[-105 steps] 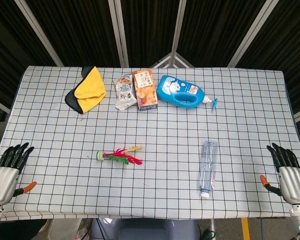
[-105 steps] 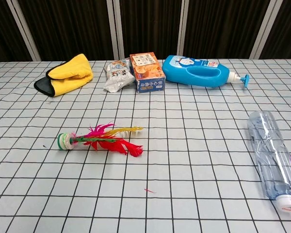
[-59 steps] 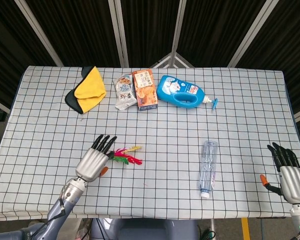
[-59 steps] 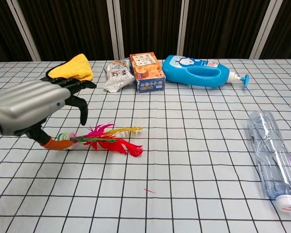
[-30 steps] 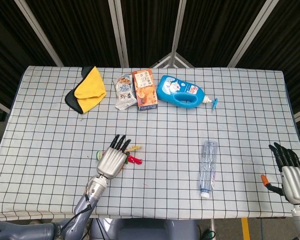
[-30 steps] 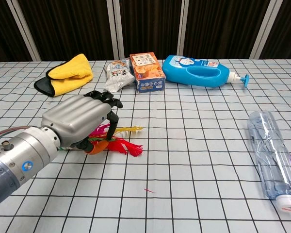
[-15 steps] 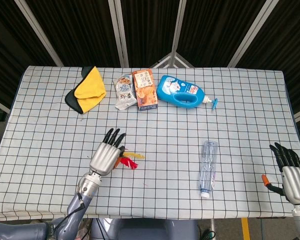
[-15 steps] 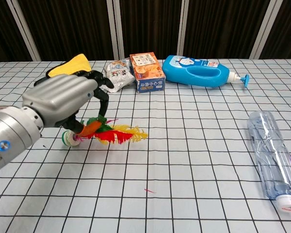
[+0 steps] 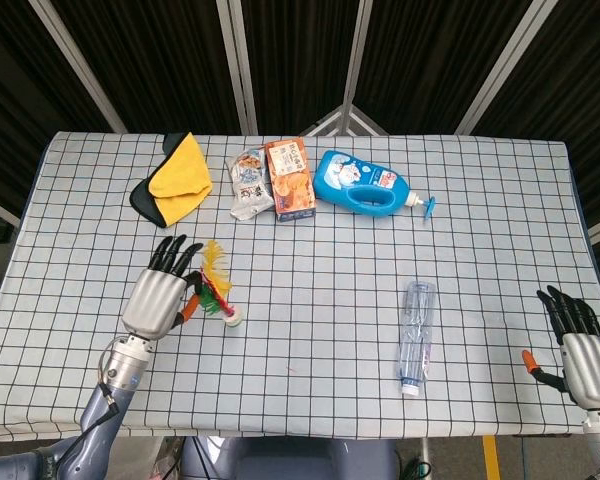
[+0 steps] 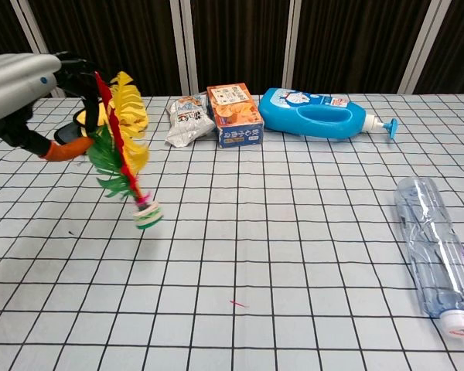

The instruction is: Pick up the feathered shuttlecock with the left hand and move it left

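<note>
My left hand (image 9: 156,298) (image 10: 23,85) holds the feathered shuttlecock (image 9: 216,288) (image 10: 122,147) by its feathers, lifted above the checked table (image 9: 330,260). The shuttlecock hangs tilted, with yellow, red and green feathers up and its white and green base (image 10: 148,214) down. It sits left of the table's middle in the head view. My right hand (image 9: 578,345) hovers above the table's front right corner, fingers spread and empty.
A yellow and black cloth (image 9: 173,181), a snack bag (image 9: 248,184), an orange box (image 9: 289,178) and a blue bottle (image 9: 365,183) line the far side. A clear plastic bottle (image 9: 416,335) lies right of centre.
The left hand has lifted the shuttlecock off the table and carried it left. The shuttlecock swung from lying flat to hanging base down. The right hand stayed still.
</note>
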